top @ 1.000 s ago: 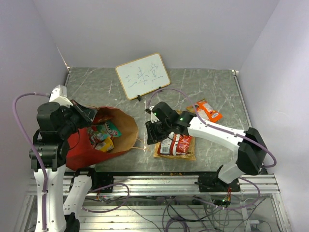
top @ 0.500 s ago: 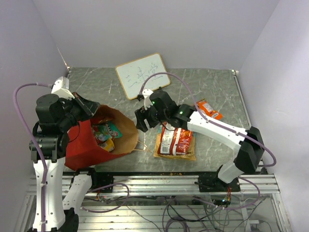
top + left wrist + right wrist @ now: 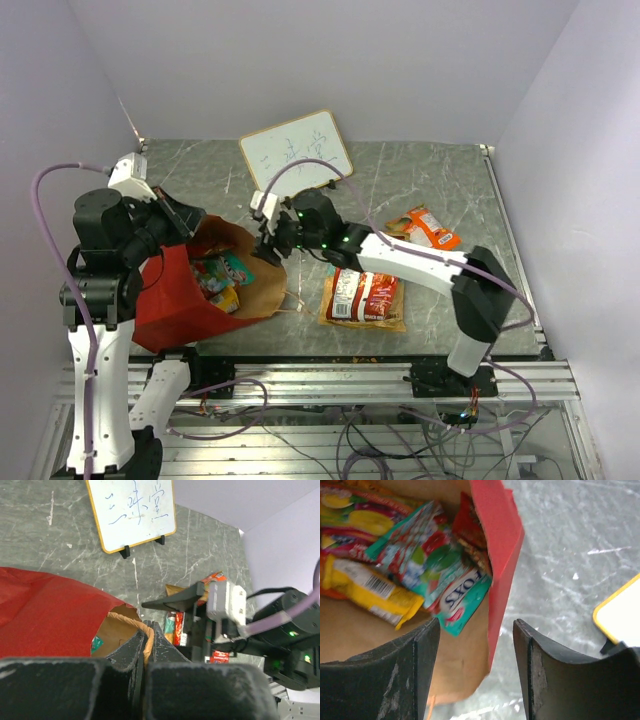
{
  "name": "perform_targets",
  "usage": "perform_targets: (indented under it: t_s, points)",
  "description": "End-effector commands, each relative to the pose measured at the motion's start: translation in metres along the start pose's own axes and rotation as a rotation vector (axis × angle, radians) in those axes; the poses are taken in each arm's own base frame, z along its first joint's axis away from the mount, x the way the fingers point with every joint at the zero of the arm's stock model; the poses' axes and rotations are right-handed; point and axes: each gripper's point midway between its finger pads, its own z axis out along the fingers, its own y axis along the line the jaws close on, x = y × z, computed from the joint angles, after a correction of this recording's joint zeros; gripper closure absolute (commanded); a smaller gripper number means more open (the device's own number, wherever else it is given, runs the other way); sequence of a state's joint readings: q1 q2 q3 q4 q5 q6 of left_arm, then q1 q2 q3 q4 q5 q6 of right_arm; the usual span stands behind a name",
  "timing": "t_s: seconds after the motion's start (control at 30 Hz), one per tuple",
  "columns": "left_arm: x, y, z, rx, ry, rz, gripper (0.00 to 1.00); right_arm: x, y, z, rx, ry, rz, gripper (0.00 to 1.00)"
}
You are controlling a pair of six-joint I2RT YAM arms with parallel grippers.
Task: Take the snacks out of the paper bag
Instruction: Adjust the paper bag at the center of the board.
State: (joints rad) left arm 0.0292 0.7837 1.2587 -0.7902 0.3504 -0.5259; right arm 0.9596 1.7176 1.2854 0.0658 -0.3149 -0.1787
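Red foil packet (image 3: 362,297) lies dropped on the grey worktop (image 3: 420,180), and we have swung our right hand (image 3: 268,240), fingers apart, left to the mouth of the tall red paper bag (image 3: 168,300), where more glossy snacks (image 3: 452,587) wait, our left hand (image 3: 148,636) clamped on its cord handle.
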Motion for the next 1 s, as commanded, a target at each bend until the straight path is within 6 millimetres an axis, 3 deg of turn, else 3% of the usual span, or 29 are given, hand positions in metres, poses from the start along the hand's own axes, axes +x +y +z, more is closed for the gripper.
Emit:
perform_targets:
  t_s: [0.0, 0.1, 0.17, 0.37, 0.7, 0.83, 0.97]
  points:
    - [-0.013, -0.018, -0.006, 0.082, -0.039, 0.076, 0.93, -0.024, -0.023, 0.033, 0.039, -0.074, -0.113, 0.45]
    - [-0.011, -0.021, -0.004, 0.106, -0.036, 0.079, 0.93, -0.033, -0.030, 0.042, 0.064, -0.095, -0.103, 0.53]
    - [-0.010, -0.020, -0.004, 0.110, -0.036, 0.078, 0.93, -0.037, -0.040, 0.045, 0.112, -0.097, -0.087, 0.63]
    - [-0.007, -0.011, 0.014, 0.090, -0.011, 0.040, 0.93, -0.034, -0.076, 0.027, 0.319, -0.071, -0.067, 0.99]
    - [-0.023, -0.023, 0.043, 0.158, 0.017, -0.008, 0.93, -0.035, -0.104, -0.022, 0.532, -0.078, -0.037, 1.00]
    - [-0.023, -0.028, 0.041, 0.180, 0.028, -0.008, 0.93, -0.034, -0.102, -0.040, 0.559, -0.064, 0.005, 1.00]
    - [-0.010, -0.029, 0.029, 0.180, 0.060, -0.013, 0.93, -0.032, -0.085, -0.049, 0.497, -0.065, 0.054, 1.00]
